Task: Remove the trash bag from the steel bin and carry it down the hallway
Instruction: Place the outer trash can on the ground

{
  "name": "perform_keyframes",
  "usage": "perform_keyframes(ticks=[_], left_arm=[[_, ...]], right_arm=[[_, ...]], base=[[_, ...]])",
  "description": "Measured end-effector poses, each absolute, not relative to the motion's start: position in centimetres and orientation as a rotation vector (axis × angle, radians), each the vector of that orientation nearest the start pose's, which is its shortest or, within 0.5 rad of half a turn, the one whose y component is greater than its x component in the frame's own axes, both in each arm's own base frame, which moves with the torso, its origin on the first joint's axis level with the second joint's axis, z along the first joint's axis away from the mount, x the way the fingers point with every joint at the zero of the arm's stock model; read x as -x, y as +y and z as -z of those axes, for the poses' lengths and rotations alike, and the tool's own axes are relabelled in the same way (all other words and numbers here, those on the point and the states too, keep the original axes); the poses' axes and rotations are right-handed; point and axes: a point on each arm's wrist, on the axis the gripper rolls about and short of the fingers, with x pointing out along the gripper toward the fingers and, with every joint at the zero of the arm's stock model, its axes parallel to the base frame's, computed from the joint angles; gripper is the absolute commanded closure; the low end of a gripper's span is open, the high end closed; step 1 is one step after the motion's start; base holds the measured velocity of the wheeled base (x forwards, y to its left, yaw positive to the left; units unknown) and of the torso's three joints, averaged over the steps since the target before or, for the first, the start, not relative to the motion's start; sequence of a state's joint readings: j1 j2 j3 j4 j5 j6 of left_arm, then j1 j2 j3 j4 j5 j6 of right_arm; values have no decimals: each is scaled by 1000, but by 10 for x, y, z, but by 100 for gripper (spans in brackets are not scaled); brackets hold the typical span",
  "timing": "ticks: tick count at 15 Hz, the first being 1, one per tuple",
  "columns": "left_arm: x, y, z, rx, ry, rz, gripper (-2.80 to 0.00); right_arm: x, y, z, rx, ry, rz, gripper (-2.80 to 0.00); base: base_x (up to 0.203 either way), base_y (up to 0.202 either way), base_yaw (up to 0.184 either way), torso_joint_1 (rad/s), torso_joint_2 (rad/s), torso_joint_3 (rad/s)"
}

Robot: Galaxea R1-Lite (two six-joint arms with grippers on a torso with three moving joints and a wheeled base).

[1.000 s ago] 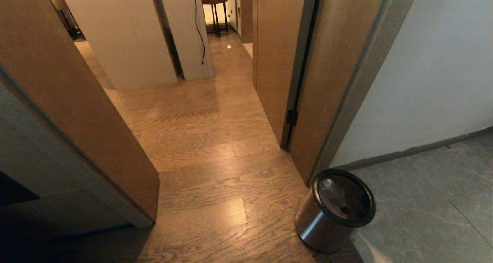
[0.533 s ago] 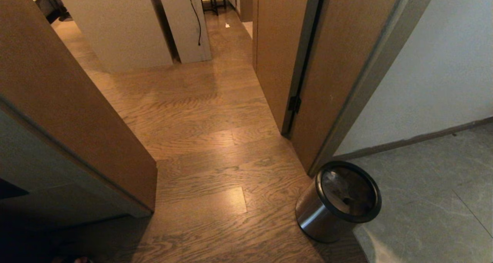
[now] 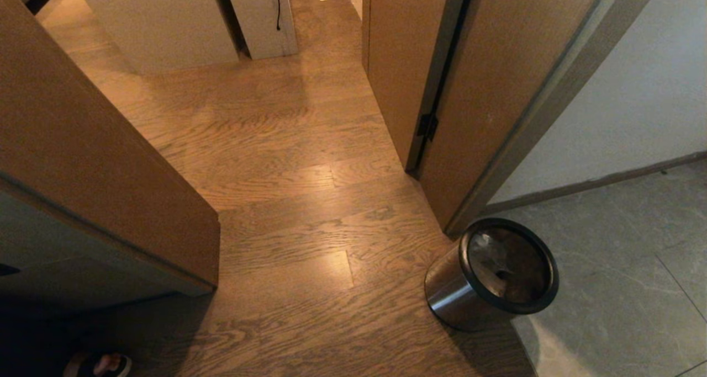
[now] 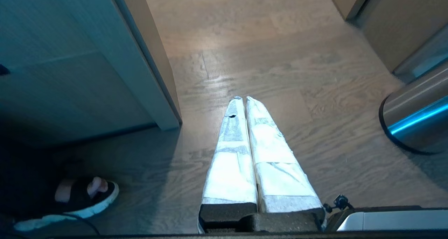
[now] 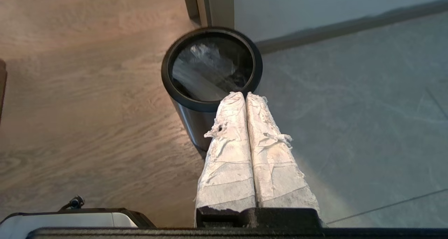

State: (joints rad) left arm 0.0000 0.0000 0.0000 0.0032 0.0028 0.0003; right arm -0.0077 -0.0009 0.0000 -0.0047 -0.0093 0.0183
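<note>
1. Where the brown wood-plank floor [image 3: 287,211] meets the grey stone-look tiles [image 3: 618,288], the steel bin [image 3: 486,277] is seen standing upright, right at the seam between the two surfaces.
2. The bin is placed just beside the corner of a wooden door frame [image 3: 497,117], with a plain white wall [image 3: 635,106] and its skirting running off behind it.
3. The trash bag [image 5: 206,71] is seen inside the bin as crinkled translucent plastic below the black rim.
4. A wood-clad wall corner [image 3: 110,189] is seen on the left; between it and the door frame an open stretch of plank floor is left, leading on toward white partitions [image 3: 165,24].
5. The left end effector [image 4: 242,99] is held over bare planks with its wrapped fingers pressed together, empty.
6. The right end effector [image 5: 245,95] is held above the near rim of the bin, fingers likewise pressed together and empty.
7. A person's sandalled foot [image 4: 84,193] is seen on the floor at the left, near the robot.
</note>
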Motion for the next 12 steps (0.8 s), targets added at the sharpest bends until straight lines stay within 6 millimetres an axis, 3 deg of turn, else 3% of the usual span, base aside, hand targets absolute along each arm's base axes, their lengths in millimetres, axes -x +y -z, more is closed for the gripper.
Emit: perform_keyframes(ticks=[9,12], left_arm=[[23,0,-75,0,3,-3,0],[23,0,-75,0,3,-2,0]], right_arm=[[25,0,-81,-44,-16,24,0],[46,0,-125,-76,-68,21,0]], base=[[0,0,0,1,2,-51],[0,0,0,0,0,0]])
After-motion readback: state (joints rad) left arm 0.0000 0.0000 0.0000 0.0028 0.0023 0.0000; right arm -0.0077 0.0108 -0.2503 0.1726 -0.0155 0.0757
